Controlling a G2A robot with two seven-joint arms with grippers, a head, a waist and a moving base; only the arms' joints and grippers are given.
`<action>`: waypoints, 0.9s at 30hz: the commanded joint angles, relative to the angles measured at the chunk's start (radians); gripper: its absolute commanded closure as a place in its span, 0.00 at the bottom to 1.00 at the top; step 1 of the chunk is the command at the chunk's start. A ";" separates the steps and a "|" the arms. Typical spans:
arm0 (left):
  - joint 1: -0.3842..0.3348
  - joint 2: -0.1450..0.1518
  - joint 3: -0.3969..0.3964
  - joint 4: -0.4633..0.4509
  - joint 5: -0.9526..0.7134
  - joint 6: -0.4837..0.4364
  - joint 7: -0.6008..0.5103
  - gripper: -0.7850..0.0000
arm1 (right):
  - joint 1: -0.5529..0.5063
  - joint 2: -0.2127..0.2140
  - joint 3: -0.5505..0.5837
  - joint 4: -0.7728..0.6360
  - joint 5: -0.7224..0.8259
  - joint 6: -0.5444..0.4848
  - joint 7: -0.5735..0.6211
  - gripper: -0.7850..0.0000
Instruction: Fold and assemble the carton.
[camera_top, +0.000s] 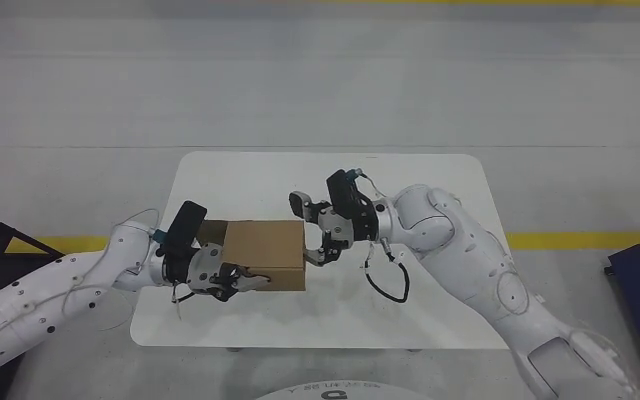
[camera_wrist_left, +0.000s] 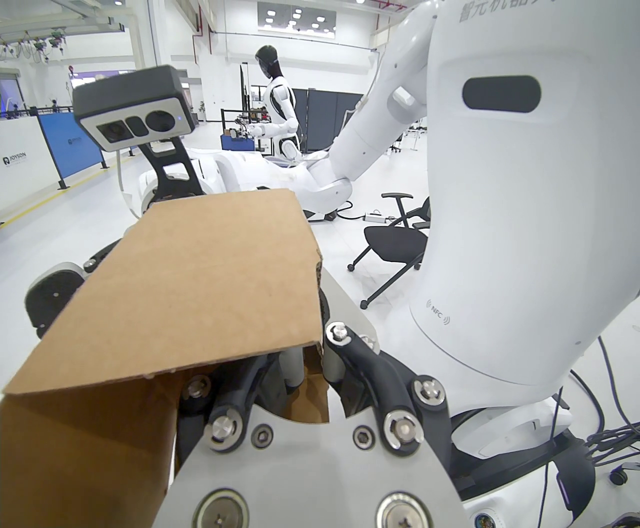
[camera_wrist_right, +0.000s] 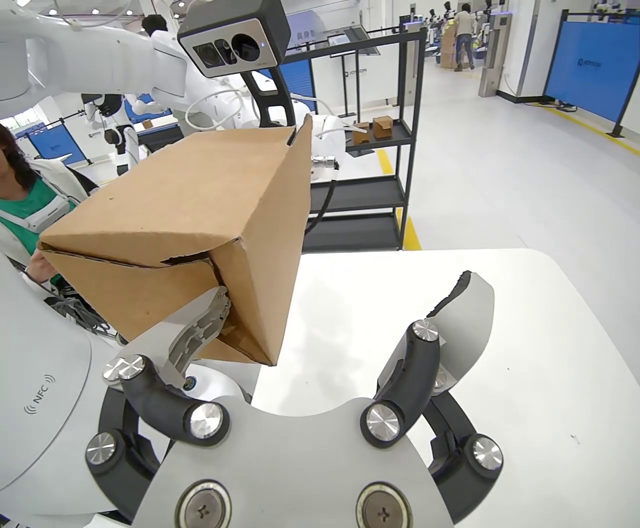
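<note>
**A:** Jaws first: how do they stand?

**B:** On the left gripper (camera_top: 238, 281) they are closed on the near side wall of the carton (camera_top: 262, 243). One finger is inside its open end and the other outside. On the right gripper (camera_top: 310, 232) they are spread wide and grip nothing.

**A:** And by size, starting with the biggest?

**B:** A white table (camera_top: 430, 190) with rounded corners. The brown cardboard carton is over its left-middle part, between the two grippers.

**A:** Is it resting on the table?

**B:** The right wrist view shows it tilted, with one lower corner pointing down by the table's edge. Whether it touches the table cannot be told.

**A:** What shape is it in?

**B:** It is opened out into a box. The flaps at the end facing the right gripper are folded in, with a ragged gap where they meet.

**A:** Does the right gripper touch it?

**B:** One finger (camera_wrist_right: 200, 325) lies against that end flap. The other finger (camera_wrist_right: 465, 300) stands apart over bare table.
</note>
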 joint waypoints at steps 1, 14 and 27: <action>0.001 0.001 0.000 -0.005 0.002 0.000 0.000 1.00 | 0.005 -0.001 -0.005 0.004 0.004 0.001 0.002 0.00; 0.003 0.007 0.000 -0.011 -0.009 0.000 0.000 1.00 | 0.030 0.014 0.000 0.041 0.111 -0.086 0.050 0.00; 0.018 0.009 0.000 -0.016 -0.003 0.000 0.000 1.00 | 0.015 0.045 0.014 -0.002 0.148 -0.086 0.098 0.00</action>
